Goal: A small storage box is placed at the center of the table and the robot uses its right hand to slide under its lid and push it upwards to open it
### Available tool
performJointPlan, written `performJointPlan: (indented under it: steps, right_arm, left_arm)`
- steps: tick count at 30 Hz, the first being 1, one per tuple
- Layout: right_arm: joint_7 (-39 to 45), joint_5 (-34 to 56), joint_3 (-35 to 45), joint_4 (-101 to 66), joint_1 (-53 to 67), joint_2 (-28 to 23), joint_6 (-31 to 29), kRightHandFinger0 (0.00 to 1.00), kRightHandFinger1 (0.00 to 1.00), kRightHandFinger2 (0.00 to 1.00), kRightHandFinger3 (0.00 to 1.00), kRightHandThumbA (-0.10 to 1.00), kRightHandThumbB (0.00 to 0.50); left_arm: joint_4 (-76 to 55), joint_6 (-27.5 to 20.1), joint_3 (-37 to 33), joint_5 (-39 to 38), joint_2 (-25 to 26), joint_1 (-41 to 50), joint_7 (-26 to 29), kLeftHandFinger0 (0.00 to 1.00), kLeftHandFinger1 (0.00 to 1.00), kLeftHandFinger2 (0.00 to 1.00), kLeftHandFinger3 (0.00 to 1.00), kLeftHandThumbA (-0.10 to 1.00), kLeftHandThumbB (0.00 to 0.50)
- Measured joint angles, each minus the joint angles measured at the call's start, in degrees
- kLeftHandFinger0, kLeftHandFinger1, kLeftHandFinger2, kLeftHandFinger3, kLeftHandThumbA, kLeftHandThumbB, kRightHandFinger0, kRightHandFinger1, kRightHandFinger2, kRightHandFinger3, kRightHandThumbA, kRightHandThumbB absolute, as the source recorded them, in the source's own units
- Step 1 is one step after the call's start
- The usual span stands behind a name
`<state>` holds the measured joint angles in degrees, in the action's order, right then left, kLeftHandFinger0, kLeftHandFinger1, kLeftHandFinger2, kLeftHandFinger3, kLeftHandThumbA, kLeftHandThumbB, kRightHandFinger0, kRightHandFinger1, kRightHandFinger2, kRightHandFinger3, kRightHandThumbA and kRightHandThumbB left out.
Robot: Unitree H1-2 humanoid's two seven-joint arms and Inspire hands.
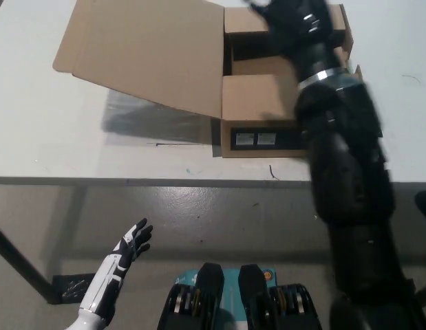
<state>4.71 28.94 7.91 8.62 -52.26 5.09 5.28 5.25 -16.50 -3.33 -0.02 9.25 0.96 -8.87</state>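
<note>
**A:** What sits closest to the camera?

**B:** The white left hand (132, 242), at the lower left, below the table's front edge and well apart from everything on it. It holds nothing, and its fingers are spread and pointing up toward the table.

**A:** And on the right?

**B:** The black right arm (350, 199) rises from the bottom right and crosses over the table's front edge, then over the right part of the box. It is blurred along most of its length.

**A:** Where is the box?

**B:** The cardboard storage box (261, 110) stands on the white table (47, 137), near the middle and a little right. Its front wall faces the camera and carries two small labels (255, 139) side by side. A front flap lies level over the near half, with the dark inside visible behind it.

**A:** The lid?

**B:** The lid (144, 55) is swung wide open to the left, hinged at the box's left side, tilted up off the tabletop with a shadow beneath it.

**A:** And the right hand?

**B:** The right hand (288, 20) is at the far end, over the back of the box near the top edge. It is smeared by motion, so I cannot tell whether its fingers are spread or curled, or whether it touches the cardboard.
</note>
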Motion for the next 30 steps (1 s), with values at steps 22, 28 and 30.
performJointPlan:
  steps: [22, 28, 30]
  right_arm:
    - [2.8, -2.5, 6.1, -38.5, 47.3, -16.8, -3.0, 1.0, 1.0, 1.0, 1.0, 1.0, 0.305]
    - [4.8, -5.2, 4.3, -32.5, 53.5, -16.7, -8.8, 1.0, 1.0, 1.0, 1.0, 1.0, 0.274]
    - [5.3, -5.6, 3.6, -30.2, 54.1, -16.6, -10.0, 1.0, 1.0, 1.0, 1.0, 1.0, 0.265]
  left_arm:
    - [0.6, 0.0, 0.1, -0.2, 0.0, 0.0, 0.0, 1.0, 1.0, 1.0, 1.0, 1.0, 0.356]
    - [0.6, -0.1, 0.2, -0.3, 0.0, -0.5, 0.0, 1.0, 1.0, 1.0, 1.0, 1.0, 0.352]
    - [0.6, -0.1, 0.2, -0.3, 0.0, -0.7, 0.0, 1.0, 1.0, 1.0, 1.0, 1.0, 0.343]
